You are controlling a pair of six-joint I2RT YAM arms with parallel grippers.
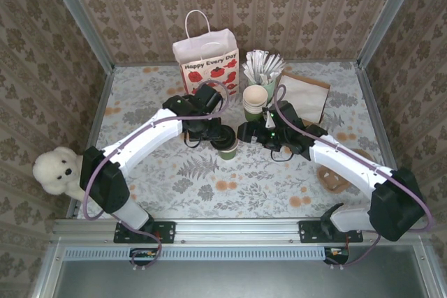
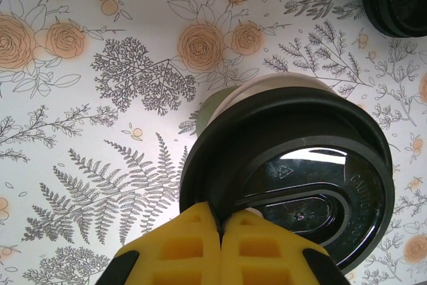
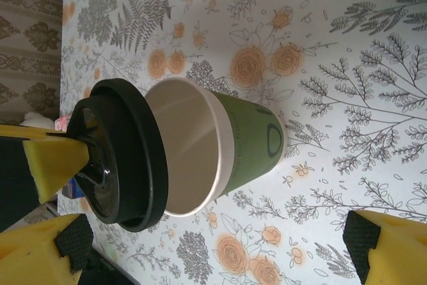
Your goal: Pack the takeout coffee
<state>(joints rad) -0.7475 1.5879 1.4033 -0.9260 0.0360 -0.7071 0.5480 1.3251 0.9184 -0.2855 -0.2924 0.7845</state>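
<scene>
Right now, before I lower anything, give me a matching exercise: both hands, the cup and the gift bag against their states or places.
1 left hand
2 right hand
3 green cup
4 gift bag

A open wide
B standing at the back of the table
C shut on the black lid
D lid not seated on it

Pairs: 1-C, 2-A, 3-D, 4-B

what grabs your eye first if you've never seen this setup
A black lid is pinched at its rim by the left gripper's yellow fingers and tilted over the open mouth of a green cup mid-table, not seated. Behind them stands a white gift bag with red poppies, and a white teddy bear sits at the table's left edge.
</scene>
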